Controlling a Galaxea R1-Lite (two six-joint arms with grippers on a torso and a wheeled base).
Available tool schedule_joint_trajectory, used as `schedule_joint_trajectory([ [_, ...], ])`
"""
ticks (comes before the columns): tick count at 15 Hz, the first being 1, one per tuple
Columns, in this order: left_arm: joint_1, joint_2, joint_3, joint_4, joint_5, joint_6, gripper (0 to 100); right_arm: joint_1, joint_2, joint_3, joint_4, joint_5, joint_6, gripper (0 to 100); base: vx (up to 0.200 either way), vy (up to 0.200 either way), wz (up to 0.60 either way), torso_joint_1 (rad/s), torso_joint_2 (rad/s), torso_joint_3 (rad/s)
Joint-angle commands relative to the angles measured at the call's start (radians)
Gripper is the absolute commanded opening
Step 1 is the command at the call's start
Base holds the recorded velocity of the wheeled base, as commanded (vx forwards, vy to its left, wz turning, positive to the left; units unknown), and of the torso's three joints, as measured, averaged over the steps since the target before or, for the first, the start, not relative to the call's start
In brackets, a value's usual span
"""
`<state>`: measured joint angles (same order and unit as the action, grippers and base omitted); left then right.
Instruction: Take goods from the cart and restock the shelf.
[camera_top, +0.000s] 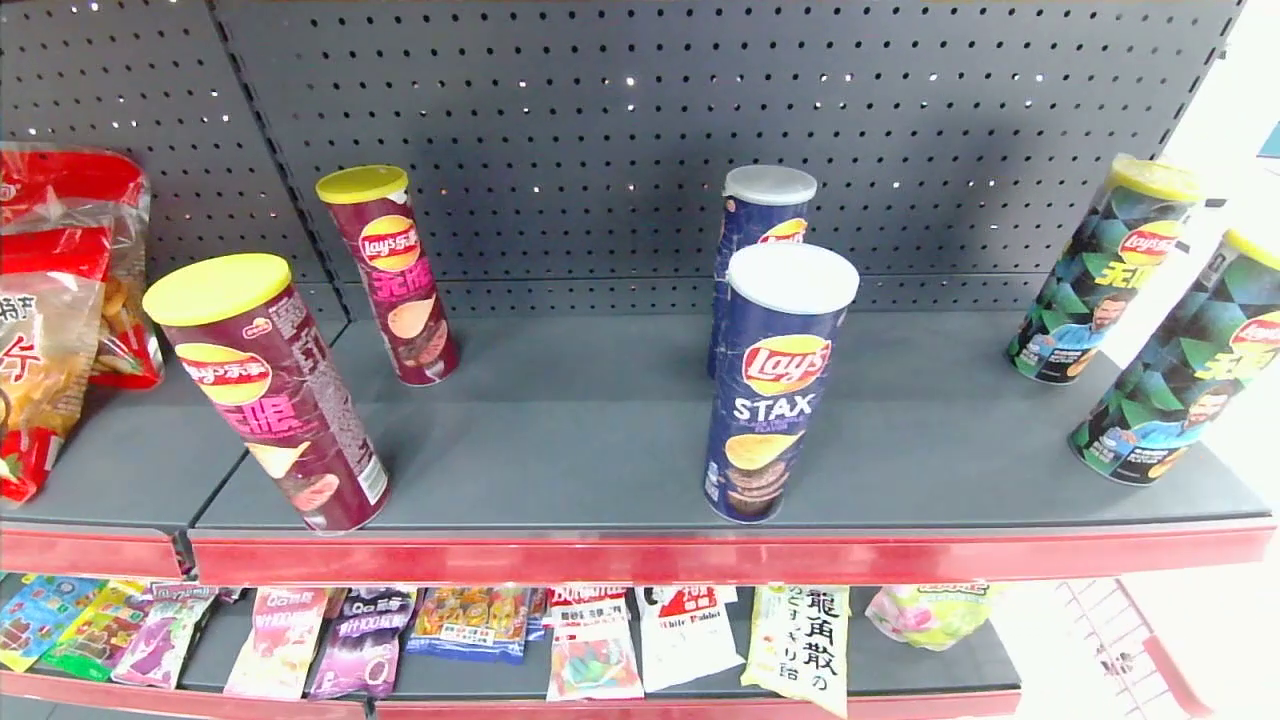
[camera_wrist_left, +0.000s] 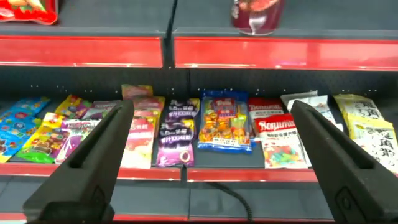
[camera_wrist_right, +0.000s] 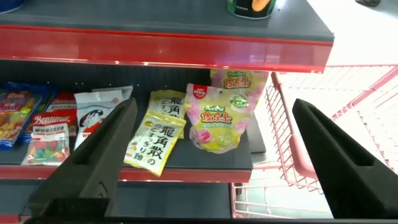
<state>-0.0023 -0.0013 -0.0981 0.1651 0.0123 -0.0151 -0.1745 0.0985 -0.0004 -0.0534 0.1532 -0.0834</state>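
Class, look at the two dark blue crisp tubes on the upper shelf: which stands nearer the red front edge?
The front blue tube, its whole label showing; the rear blue tube stands partly hidden behind it.

I record six crisp tubes standing upright on the grey upper shelf (camera_top: 600, 440), in three front-and-rear pairs. At 9 o'clock are the front maroon tube (camera_top: 270, 390) and rear maroon tube (camera_top: 392, 275), yellow-lidded; at centre the front navy tube (camera_top: 778, 380) overlaps the rear navy tube (camera_top: 760, 215), both pale-lidded; at 3 o'clock are the front green tube (camera_top: 1180, 370) and rear green tube (camera_top: 1100, 270), yellow-lidded. The red wire cart (camera_top: 1130, 640) sits at 5 o'clock, below the shelf end.
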Motion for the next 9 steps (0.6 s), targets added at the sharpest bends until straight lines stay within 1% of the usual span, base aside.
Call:
schedule_joint_trajectory([
  [1,0.001,0.001,0.000,-0.001,0.000,0.000,100,0.001,0.000,0.000,0.001,0.000,0.001,100,0.000,0.000,0.00,0.000,0.00,0.000],
  [5,0.001,0.001,0.000,-0.001,-0.005,0.003,100,0.001,0.000,0.000,0.001,0.000,0.001,100,0.000,0.000,0.00,0.000,0.00,0.000],
  [9,0.001,0.001,0.000,-0.001,-0.008,0.004,100,0.001,0.000,0.000,0.001,0.000,0.001,100,-0.200,0.000,0.00,0.008,0.00,-0.001],
])
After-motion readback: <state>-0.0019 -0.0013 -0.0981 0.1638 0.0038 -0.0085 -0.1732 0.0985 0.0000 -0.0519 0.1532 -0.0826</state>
